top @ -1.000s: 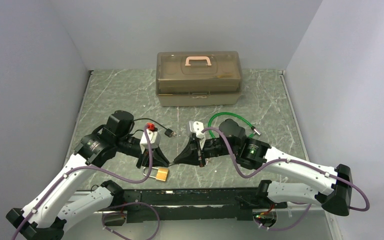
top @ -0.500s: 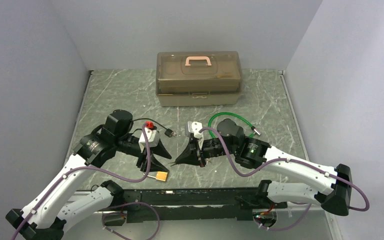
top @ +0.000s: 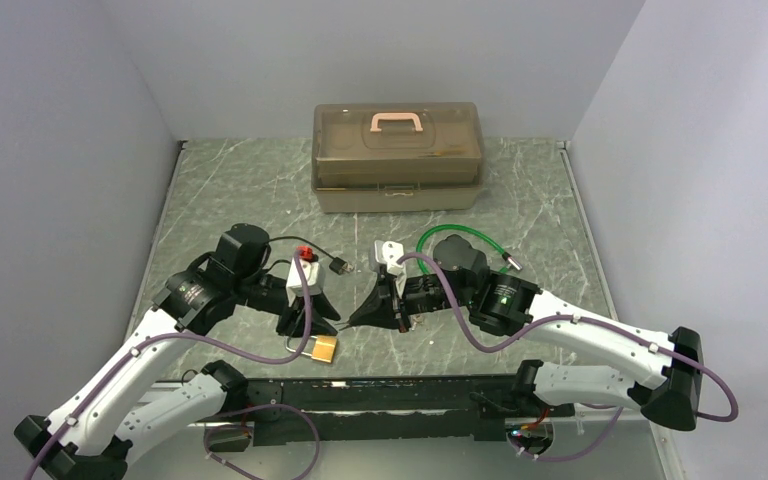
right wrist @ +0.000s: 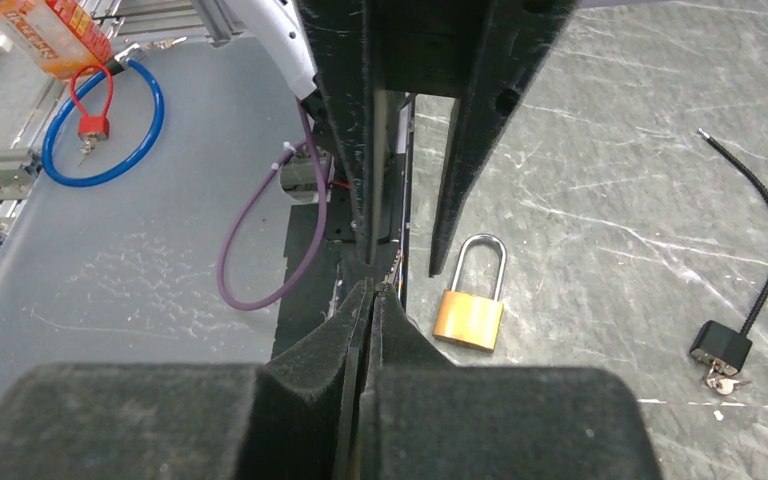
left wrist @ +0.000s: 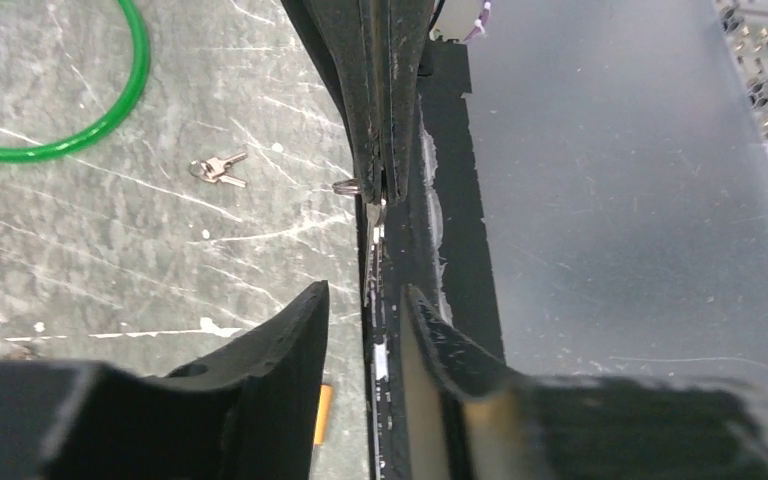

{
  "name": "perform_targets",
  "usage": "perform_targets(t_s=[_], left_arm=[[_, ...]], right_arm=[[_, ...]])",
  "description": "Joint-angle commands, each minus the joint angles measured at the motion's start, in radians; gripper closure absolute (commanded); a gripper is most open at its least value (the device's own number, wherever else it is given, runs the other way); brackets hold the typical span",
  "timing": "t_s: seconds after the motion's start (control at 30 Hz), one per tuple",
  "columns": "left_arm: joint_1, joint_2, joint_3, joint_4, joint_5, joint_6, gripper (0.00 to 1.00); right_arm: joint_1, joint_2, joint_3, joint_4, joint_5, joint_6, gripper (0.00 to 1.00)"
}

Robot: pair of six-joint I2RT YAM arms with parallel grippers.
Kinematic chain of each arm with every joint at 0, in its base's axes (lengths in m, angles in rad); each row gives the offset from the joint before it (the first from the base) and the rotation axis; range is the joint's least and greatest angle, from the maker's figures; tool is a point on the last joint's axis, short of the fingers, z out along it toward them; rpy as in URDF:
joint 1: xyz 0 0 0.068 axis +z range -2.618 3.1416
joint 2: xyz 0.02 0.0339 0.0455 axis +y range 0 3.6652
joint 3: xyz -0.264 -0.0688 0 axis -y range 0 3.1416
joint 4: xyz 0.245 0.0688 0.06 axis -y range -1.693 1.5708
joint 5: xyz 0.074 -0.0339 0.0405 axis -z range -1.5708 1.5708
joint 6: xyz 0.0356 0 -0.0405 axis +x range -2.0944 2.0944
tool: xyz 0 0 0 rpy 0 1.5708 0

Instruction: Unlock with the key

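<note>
A brass padlock [top: 321,348] with its shackle closed lies flat on the table near the front edge; it also shows in the right wrist view [right wrist: 469,316]. My left gripper [top: 312,328] is open and empty high above it, the shackle under its fingers; only an orange sliver of the padlock [left wrist: 322,414] shows past its left finger. My right gripper [top: 353,321] is shut on a small key [left wrist: 374,207] with a ring, its tips [right wrist: 371,290] pointing at the left gripper high above the table.
A brown toolbox [top: 397,157] stands at the back. A green cable loop [top: 460,240] lies behind the right arm, with spare keys [left wrist: 217,168] near it. A black cable lock [right wrist: 720,346] with keys lies behind the left gripper. The black front rail [top: 380,392] runs close by.
The padlock still lies flat in the same spot. The left gripper shifted slightly. The right gripper has hardly moved.
</note>
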State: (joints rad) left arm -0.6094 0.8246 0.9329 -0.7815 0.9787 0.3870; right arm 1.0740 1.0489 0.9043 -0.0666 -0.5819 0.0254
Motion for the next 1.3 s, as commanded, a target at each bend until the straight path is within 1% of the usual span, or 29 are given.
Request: perform_targets(t_s=[0.0,0.03,0.17,0.33,0.4,0.43,0.47,0.5,0.6,0.67,0.93,1.03,1.1,1.2,1.23,1.27], left_arm=[[-0.001,-0.002,0.018,0.022,0.029,0.029,0.74],[-0.001,-0.002,0.023,0.017,0.029,0.033,0.79],[-0.001,-0.005,0.024,0.021,0.051,0.021,0.84],[0.000,-0.008,0.023,0.021,0.066,0.022,0.97],[-0.001,-0.010,0.025,0.016,0.059,0.025,0.97],[0.000,-0.010,0.023,0.012,0.057,0.027,0.93],[0.000,-0.012,0.018,0.010,0.054,0.026,0.77],[-0.001,-0.014,0.014,0.011,0.051,0.024,0.71],[-0.001,-0.019,0.002,0.014,0.049,0.027,0.65],[0.000,-0.019,0.000,0.012,0.050,0.030,0.63],[-0.001,-0.019,-0.006,0.011,0.061,0.037,0.68],[-0.001,-0.022,-0.014,0.009,0.061,0.039,0.67],[-0.001,-0.024,-0.019,0.008,0.062,0.040,0.64],[-0.001,-0.024,-0.027,0.012,0.045,0.035,0.53],[0.000,-0.023,-0.028,0.012,0.042,0.035,0.53],[-0.001,-0.024,-0.027,0.013,0.042,0.038,0.56]], right_arm=[[-0.002,0.010,0.044,0.045,-0.009,-0.016,1.00],[-0.001,0.010,0.045,0.045,-0.009,-0.016,1.00],[-0.002,0.012,0.045,0.045,-0.008,-0.015,1.00],[-0.001,0.004,0.039,0.048,0.000,-0.013,1.00],[-0.001,0.003,0.039,0.048,0.003,-0.027,1.00],[-0.001,0.003,0.039,0.047,0.006,-0.027,1.00],[-0.002,0.002,0.040,0.047,0.007,-0.027,1.00],[-0.001,0.003,0.043,0.046,0.006,-0.027,1.00],[-0.001,0.010,0.046,0.047,0.003,-0.027,1.00],[-0.003,0.015,0.048,0.050,0.000,-0.027,1.00],[-0.001,0.018,0.047,0.060,-0.005,-0.027,1.00],[0.000,0.021,0.046,0.060,-0.008,-0.027,1.00],[0.000,0.021,0.047,0.060,-0.012,-0.027,1.00],[0.000,0.022,0.050,0.060,-0.013,-0.027,1.00],[-0.001,0.023,0.051,0.060,-0.015,-0.027,1.00],[-0.001,0.023,0.051,0.060,-0.015,-0.027,1.00]])
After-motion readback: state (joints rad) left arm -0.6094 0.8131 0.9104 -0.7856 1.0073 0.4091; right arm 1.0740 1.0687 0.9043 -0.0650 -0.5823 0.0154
